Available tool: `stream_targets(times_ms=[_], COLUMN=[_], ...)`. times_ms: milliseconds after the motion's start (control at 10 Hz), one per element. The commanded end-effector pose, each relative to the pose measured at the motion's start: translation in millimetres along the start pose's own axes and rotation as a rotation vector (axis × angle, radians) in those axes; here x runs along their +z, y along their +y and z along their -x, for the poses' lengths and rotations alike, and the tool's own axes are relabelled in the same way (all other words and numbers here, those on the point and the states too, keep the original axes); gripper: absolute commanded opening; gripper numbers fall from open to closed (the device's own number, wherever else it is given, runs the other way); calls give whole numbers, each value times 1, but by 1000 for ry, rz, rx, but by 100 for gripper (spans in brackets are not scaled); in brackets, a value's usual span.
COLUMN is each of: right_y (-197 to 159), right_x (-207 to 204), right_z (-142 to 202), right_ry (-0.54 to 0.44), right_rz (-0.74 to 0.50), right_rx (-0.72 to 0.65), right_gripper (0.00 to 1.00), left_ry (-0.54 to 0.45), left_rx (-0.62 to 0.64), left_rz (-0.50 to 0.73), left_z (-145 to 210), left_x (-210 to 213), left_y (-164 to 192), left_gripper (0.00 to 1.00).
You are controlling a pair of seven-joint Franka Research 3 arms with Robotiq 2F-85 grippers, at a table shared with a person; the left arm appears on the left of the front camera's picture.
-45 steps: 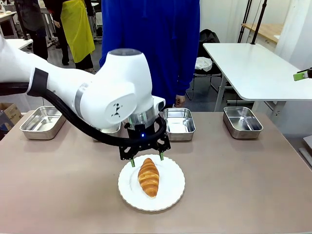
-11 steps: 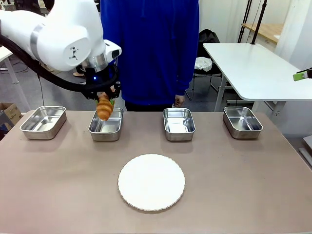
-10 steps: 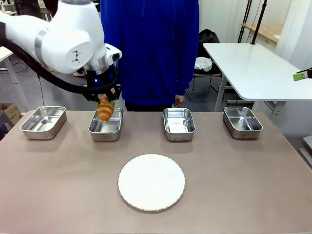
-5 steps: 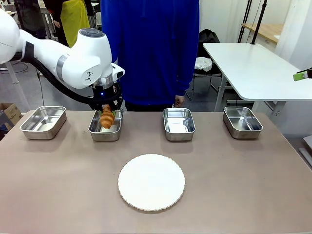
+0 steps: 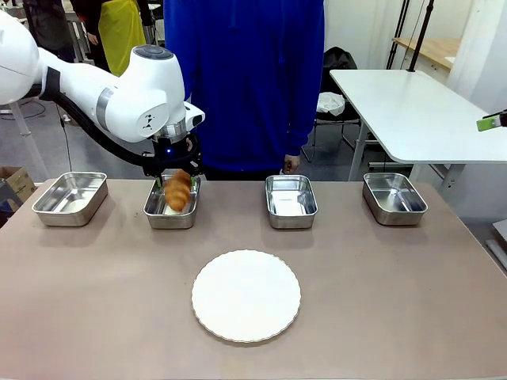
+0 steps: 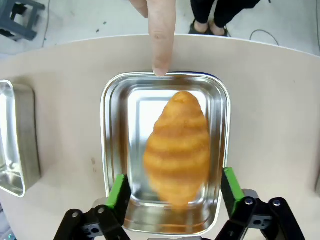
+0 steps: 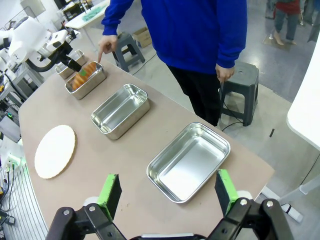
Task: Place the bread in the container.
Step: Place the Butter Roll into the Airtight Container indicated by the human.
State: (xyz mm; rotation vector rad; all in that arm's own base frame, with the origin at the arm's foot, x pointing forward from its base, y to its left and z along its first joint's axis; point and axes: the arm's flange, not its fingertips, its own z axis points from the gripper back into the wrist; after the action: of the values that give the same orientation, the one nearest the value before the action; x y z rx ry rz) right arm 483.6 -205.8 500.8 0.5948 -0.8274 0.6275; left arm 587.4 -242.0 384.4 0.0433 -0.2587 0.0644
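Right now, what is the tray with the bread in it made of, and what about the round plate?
The tray looks like shiny metal, probably stainless steel: it is silvery, and the bread's orange colour mirrors in its floor. The plate is matte white with a finely ridged rim; it could be paper or plastic, I can't tell which.

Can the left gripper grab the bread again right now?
Probably yes. The left gripper is open right above the bread in the tray, with a green pad on each side of it. The person's finger touches the far rim, clear of the bread.
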Motion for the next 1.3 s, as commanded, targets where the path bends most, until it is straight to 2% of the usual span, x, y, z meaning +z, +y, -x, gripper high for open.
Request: stream_targets(times_ms=[0, 300, 400, 1100, 1200], right_y=[1, 1, 1, 1, 1], right_x=[1, 1, 1, 1, 1], right_z=[-1, -1, -1, -1, -1], right_ry=[-6, -6, -6, -6, -6], right_rz=[-2, -2, -2, -2, -2], right_rx=[4, 4, 4, 4, 4], right_gripper=[100, 100, 100, 100, 100], left_ry=[23, 19, 16, 16, 19], left_rx=[7, -1, 5, 1, 17], left_rz=[4, 6, -5, -4, 32], left_z=[-3, -2, 1, 2, 14], left_x=[2, 6, -1, 0, 15], left_y=[2, 4, 1, -1, 12], left_gripper=[100, 100, 93, 93, 93])
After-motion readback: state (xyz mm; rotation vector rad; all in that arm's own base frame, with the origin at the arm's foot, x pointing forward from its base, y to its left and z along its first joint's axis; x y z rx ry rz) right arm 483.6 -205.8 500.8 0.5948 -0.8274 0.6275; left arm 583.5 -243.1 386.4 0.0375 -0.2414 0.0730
